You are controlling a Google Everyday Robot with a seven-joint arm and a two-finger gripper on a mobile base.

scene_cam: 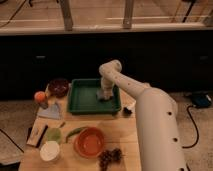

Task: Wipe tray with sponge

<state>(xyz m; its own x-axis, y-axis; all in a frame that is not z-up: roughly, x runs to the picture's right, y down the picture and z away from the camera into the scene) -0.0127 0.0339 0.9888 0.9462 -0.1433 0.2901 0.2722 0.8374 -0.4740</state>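
Note:
A dark green rectangular tray (80, 102) with a raised rim sits at the back of the wooden table. My white arm reaches over it from the right. My gripper (105, 93) points down into the right half of the tray. A small greyish-blue sponge (102, 96) lies under the gripper on the tray floor, mostly covered by it.
A dark bowl (58, 87) and an orange fruit (39, 96) stand left of the tray, with a light-blue cloth (50, 111) below them. An orange bowl (90, 142), a green item (75, 132), grapes (110, 156), a white cup (50, 151), a black-and-tan object (37, 135) fill the front.

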